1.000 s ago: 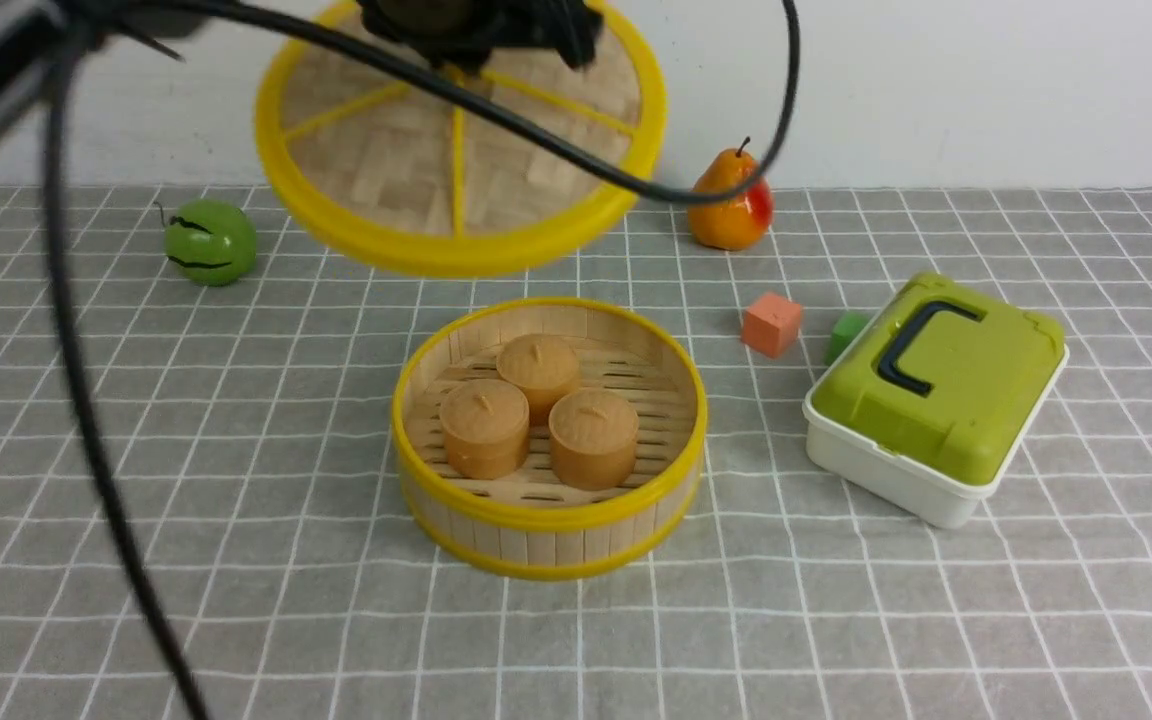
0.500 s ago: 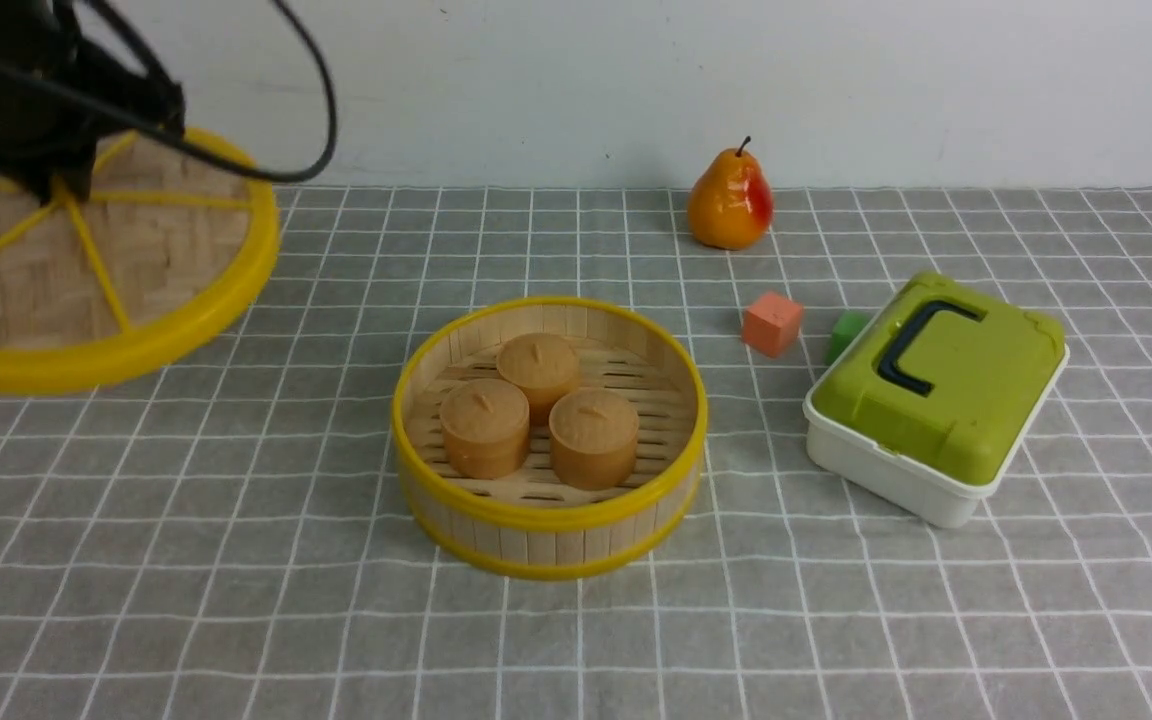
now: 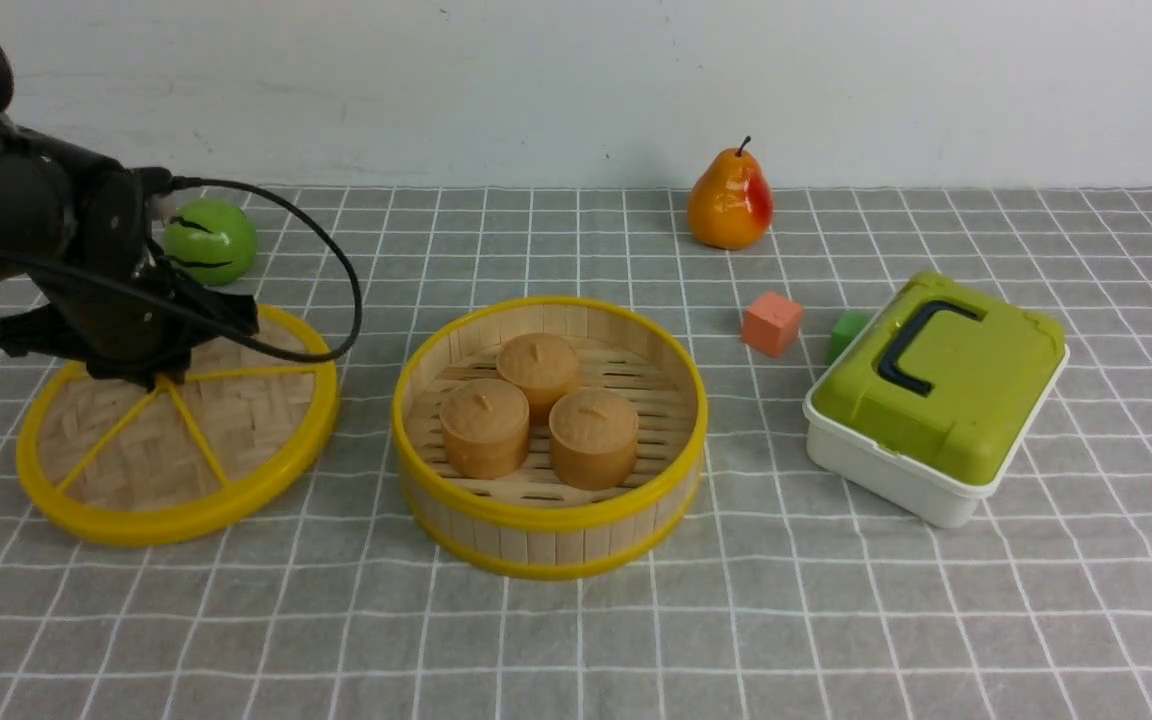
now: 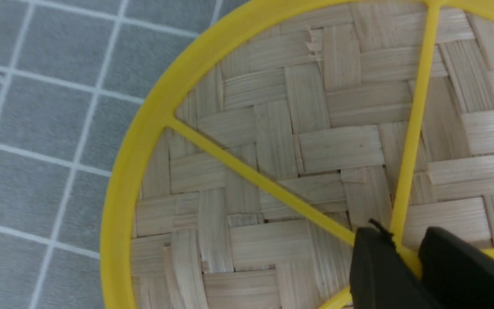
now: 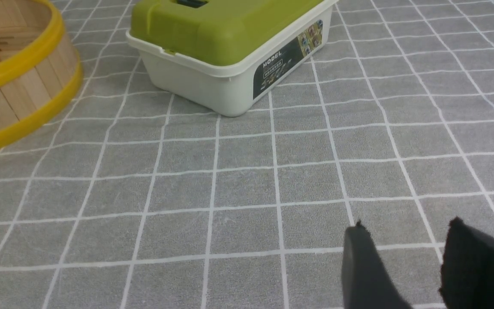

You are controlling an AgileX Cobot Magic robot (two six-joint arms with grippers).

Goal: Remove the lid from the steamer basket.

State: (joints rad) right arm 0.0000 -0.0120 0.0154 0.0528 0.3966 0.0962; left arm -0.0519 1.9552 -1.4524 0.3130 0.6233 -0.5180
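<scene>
In the front view the steamer basket [image 3: 548,520] sits mid-frame on the cloth [image 3: 836,600], with three buns [image 3: 539,415] inside it. The lid [image 3: 186,512] lies at the left, near the basket but apart from it, with the left gripper [image 3: 149,377] on its hub. A round fruit [image 3: 210,240] lies behind the lid. The pear [image 3: 730,200] stands upper right of centre. Below it is the larger block [image 3: 771,323], then the smaller block [image 3: 846,332] just beside the box [image 3: 936,400] at the right.

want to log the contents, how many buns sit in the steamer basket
3, clustered in the steamer basket: the back bun, the front-left bun, the front-right bun. The basket is open, so none seems hidden.
</scene>
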